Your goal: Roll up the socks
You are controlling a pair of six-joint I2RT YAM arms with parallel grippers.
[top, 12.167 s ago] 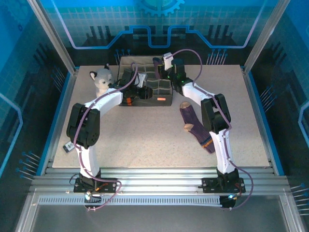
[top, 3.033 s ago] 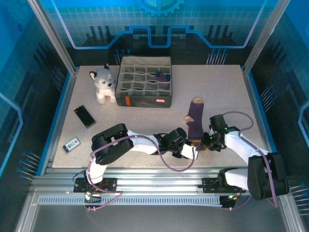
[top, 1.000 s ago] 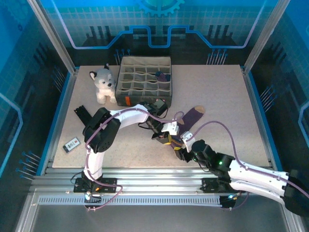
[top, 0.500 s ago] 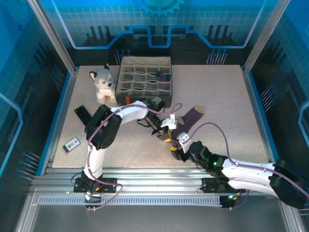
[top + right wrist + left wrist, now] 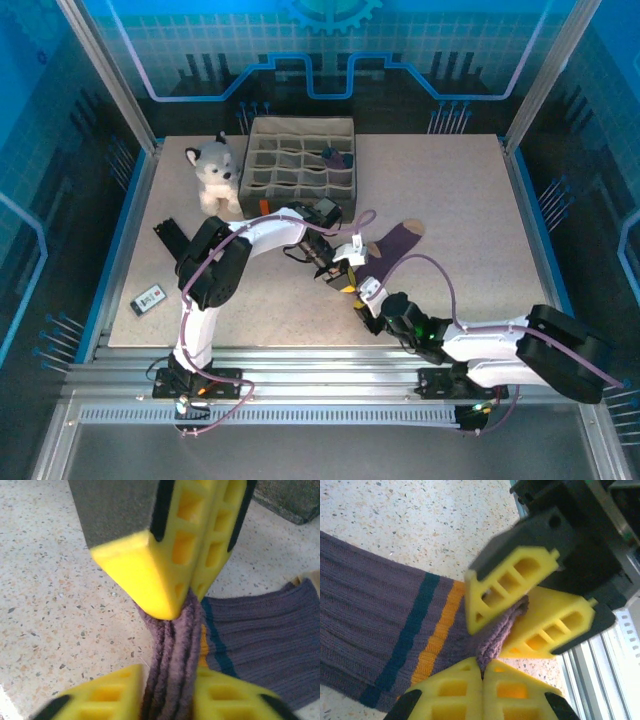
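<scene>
The two purple socks (image 5: 392,243) lie stacked on the table right of centre, the tan toe (image 5: 412,227) pointing far right. Their cuff end is bunched into a ridge (image 5: 496,635), beside the navy and orange bands (image 5: 427,630). My left gripper (image 5: 343,278) (image 5: 482,666) is shut on that cuff ridge. My right gripper (image 5: 366,303) (image 5: 170,692) is closing on the same ridge (image 5: 172,650) from the near side. The yellow fingers of both grippers almost touch. In the right wrist view the left gripper (image 5: 182,602) pinches the cuff from above.
A grey divided organizer box (image 5: 262,185) stands at the back, with a rolled dark sock (image 5: 337,157) in one cell. A plush husky (image 5: 213,175) sits to its left. A black remote (image 5: 168,233) and a small device (image 5: 149,298) lie at the left.
The left gripper is clamped on the cuff, and the right is closing on it. The left gripper has moved down, to the right and toward the front, and the right arm has folded nearer the table's front edge.
</scene>
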